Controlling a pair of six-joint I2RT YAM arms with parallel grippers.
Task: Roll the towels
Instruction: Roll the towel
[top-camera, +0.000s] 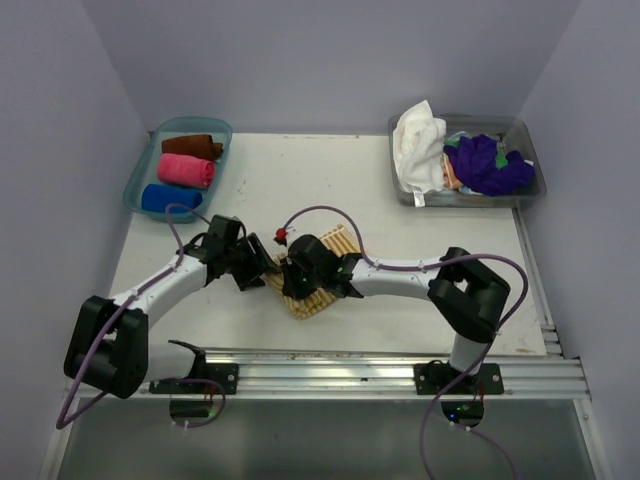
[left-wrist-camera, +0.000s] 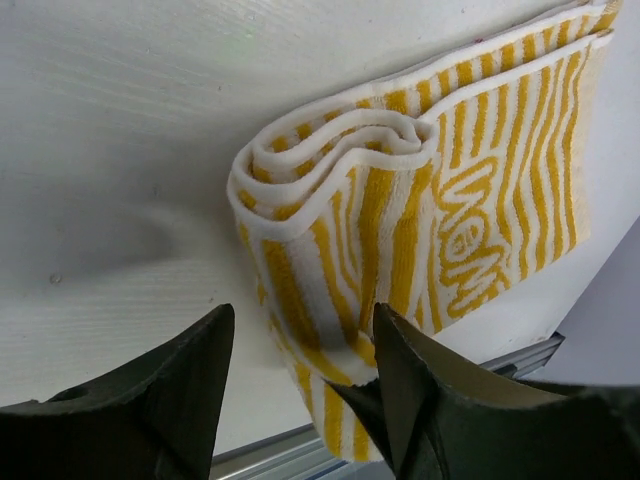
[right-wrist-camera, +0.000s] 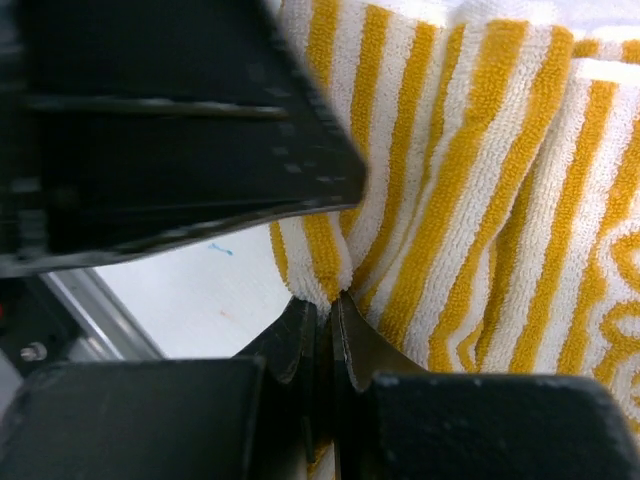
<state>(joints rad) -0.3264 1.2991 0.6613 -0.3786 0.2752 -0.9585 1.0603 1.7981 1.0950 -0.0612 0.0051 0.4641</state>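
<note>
Fingers (right-wrist-camera: 290, 340) of the right gripper (right-wrist-camera: 328, 300) pinched shut on a fold of the yellow-striped towel (right-wrist-camera: 480, 200), left gripper (left-wrist-camera: 305, 322) spread open over its loosely rolled end.

Looks like light, floppy terry, so I'd guess the roll sags open unless you grab across all the layers, not one edge. It sits on the table right of the blue tray (top-camera: 140, 170), nearer the arms. Brown (top-camera: 190, 146), pink (top-camera: 186, 170) and blue (top-camera: 170, 197) rolls are in that tray, and the clear bin (top-camera: 480, 199) is far off to its right. Main hassle: both wrists crowding the towel.
</note>
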